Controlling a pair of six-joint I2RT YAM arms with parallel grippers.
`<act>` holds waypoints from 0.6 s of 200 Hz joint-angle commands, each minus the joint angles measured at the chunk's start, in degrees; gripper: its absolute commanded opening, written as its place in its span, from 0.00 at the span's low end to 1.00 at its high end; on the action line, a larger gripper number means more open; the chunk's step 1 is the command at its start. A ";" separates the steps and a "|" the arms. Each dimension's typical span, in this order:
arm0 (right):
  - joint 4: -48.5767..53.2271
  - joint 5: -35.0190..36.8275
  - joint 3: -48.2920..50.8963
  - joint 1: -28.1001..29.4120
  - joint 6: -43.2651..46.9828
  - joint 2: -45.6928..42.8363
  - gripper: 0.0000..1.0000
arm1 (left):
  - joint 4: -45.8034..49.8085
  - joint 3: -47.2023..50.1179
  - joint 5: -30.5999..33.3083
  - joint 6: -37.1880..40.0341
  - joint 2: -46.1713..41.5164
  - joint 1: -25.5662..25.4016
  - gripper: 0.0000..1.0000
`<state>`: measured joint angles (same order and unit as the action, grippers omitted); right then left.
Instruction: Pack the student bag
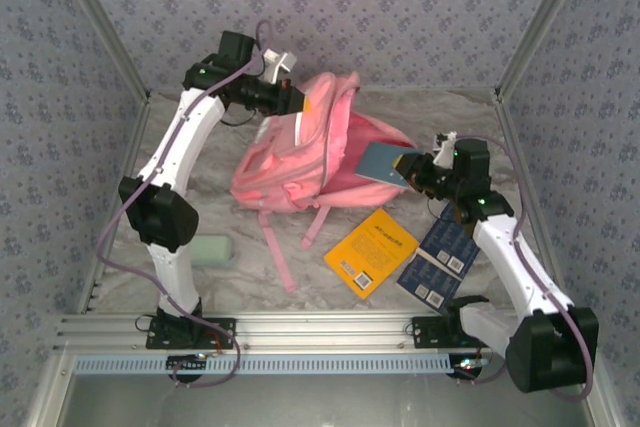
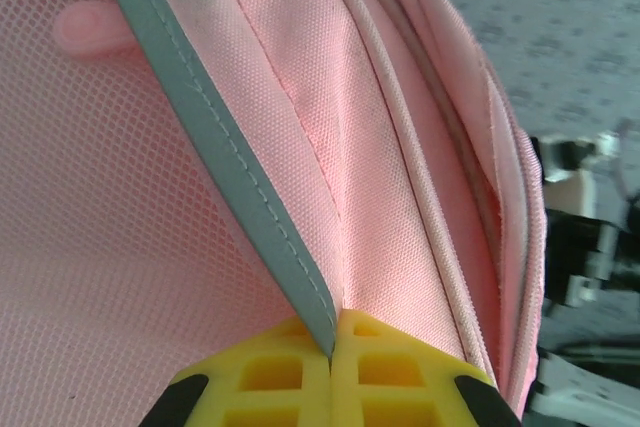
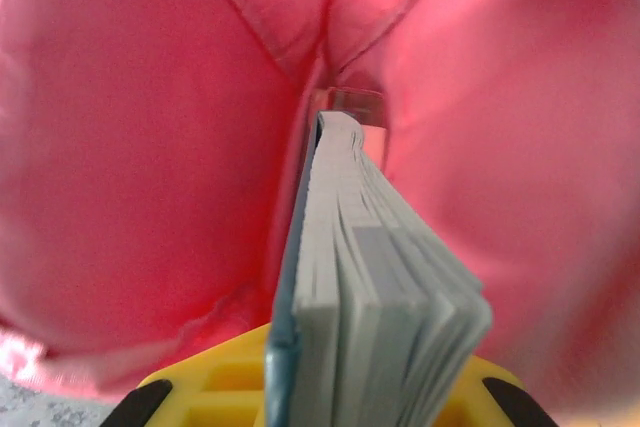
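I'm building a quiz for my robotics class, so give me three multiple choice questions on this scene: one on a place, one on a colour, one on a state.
1. Where is the pale green block?
A) against the far wall
B) on the table beside the left arm
C) in a gripper

2. What colour is the book nearest the straps of the student bag?
A) yellow
B) red
C) white

3. What is the right gripper doing?
A) hanging open
B) shut on a blue-covered book
C) pulling a strap

Answers: 1 B, it lies by the arm's lower link. 2 A, the yellow book lies beside the straps. 3 B, the pages sit between its fingers.
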<state>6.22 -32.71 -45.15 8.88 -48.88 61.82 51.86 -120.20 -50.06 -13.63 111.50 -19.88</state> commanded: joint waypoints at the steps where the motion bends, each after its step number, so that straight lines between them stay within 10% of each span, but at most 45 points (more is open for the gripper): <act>1: -6.14 -2.33 -3.58 2.43 -1.13 2.03 0.00 | -14.03 4.05 -14.87 -2.23 -5.60 0.54 0.00; 120: -22.24 9.00 -11.65 20.66 -13.97 29.59 0.03 | -21.25 5.12 -20.38 -6.32 -5.00 0.03 0.00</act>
<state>-7.31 -28.27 -53.87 26.55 -57.41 86.13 37.91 -110.41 -62.87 -19.64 110.24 -19.88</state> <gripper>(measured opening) 0.150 0.038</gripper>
